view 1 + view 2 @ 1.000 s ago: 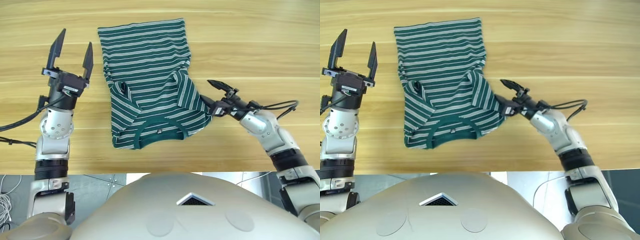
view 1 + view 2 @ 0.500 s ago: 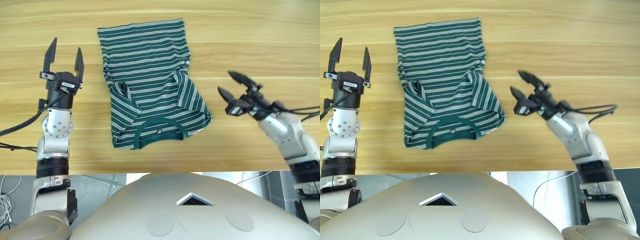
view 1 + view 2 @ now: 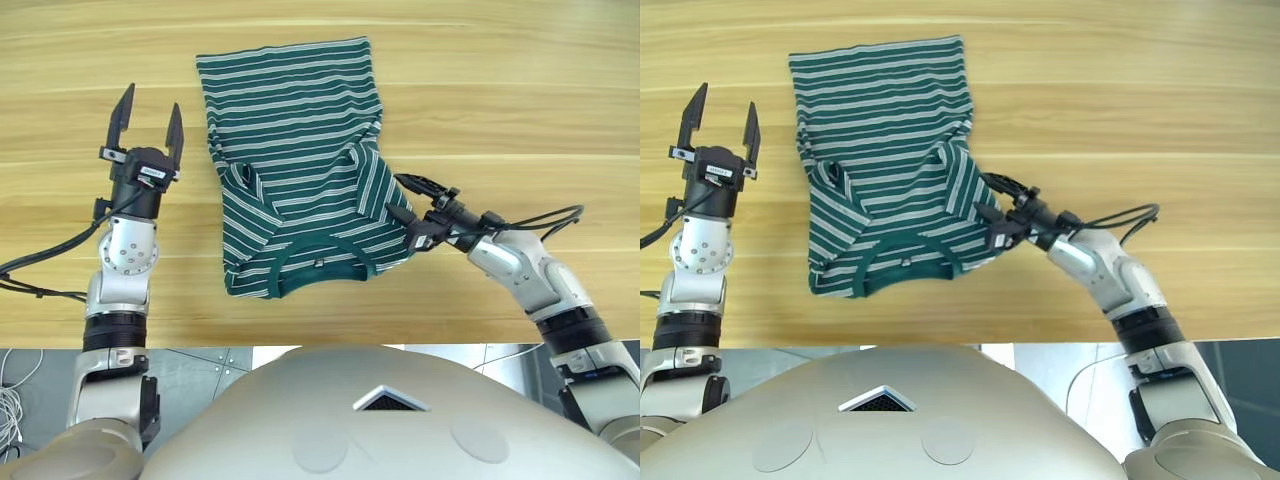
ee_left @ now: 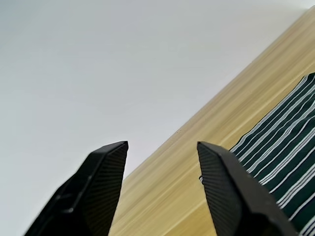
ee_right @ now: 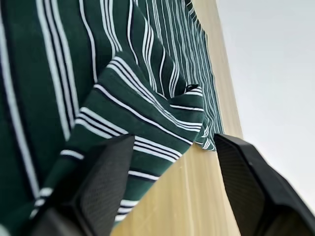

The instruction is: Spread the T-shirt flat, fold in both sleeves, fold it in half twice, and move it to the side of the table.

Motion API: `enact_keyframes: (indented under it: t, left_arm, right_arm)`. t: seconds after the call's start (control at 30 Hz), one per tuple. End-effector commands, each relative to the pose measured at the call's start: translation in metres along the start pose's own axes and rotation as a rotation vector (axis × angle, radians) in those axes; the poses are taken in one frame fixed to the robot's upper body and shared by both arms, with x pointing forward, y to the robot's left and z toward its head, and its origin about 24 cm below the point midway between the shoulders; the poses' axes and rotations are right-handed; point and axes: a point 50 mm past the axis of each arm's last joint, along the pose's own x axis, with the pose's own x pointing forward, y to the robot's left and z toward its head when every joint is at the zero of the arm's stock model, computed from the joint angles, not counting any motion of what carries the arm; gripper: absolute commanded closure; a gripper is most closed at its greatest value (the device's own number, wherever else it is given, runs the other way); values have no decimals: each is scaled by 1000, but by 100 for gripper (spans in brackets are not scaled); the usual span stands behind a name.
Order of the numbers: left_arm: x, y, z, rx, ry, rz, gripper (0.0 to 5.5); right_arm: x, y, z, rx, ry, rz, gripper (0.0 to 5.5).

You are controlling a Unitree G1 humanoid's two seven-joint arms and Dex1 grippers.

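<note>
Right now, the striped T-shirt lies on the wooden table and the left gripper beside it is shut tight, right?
No: the left gripper is open, as the left eye view shows. The striped T-shirt does lie on the wooden table beside it.

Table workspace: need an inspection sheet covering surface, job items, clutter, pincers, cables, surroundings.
Surface: wooden table, light grain.
Job's things: green T-shirt with white stripes, collar toward the robot, both sides folded in, rumpled near the collar, not yet folded in half.
Clutter: nothing seen.
Pincers: left pincer open, level and pointing away from the robot, left of the shirt and apart from it. Right pincer open at the shirt's right edge, one finger over cloth, the other over bare wood.
Cables: black cable loops off the right forearm; black cables trail from the left arm.
Surroundings: grey floor below the near table edge.
</note>
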Motion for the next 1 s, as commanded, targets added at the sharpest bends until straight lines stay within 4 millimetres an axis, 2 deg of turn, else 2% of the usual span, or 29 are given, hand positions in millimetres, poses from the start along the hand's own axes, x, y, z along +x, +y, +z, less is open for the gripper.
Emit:
enact_keyframes:
  t: [0.03, 0.23, 0.4, 0.53, 0.7, 0.8, 0.87, 0.93, 1.0]
  left_arm:
    - [6, -4, 3, 6, -24, -35, 288]
    - [-5, -1, 1, 36, -8, -76, 288]
    - [-15, 2, -1, 72, 13, -136, 288]
    - [-29, 5, -3, 111, 33, -194, 288]
    - [-42, 8, 0, 189, -3, -315, 288]
    - [-52, 24, 4, 248, -8, -338, 288]
    - [-70, 37, 9, 304, 32, -411, 288]
    - [-84, 33, 21, 290, 31, -540, 288]
    - [-96, 19, 31, 256, 22, -694, 288]
  right_arm:
    - [-10, 15, -14, 15, 87, 73, 250]
    - [-37, 31, -5, 67, 128, 121, 250]
    - [-57, 45, 20, 121, 114, 186, 250]
    - [-55, 44, 38, 142, 67, 186, 250]
    - [-48, 19, 35, 110, 66, 55, 250]
    - [-45, -24, 44, 165, -23, -219, 250]
    - [-48, -55, 59, 272, -165, -382, 250]
    - [-53, -65, 59, 316, -208, -397, 250]
    - [-62, -60, 39, 267, -119, -308, 250]
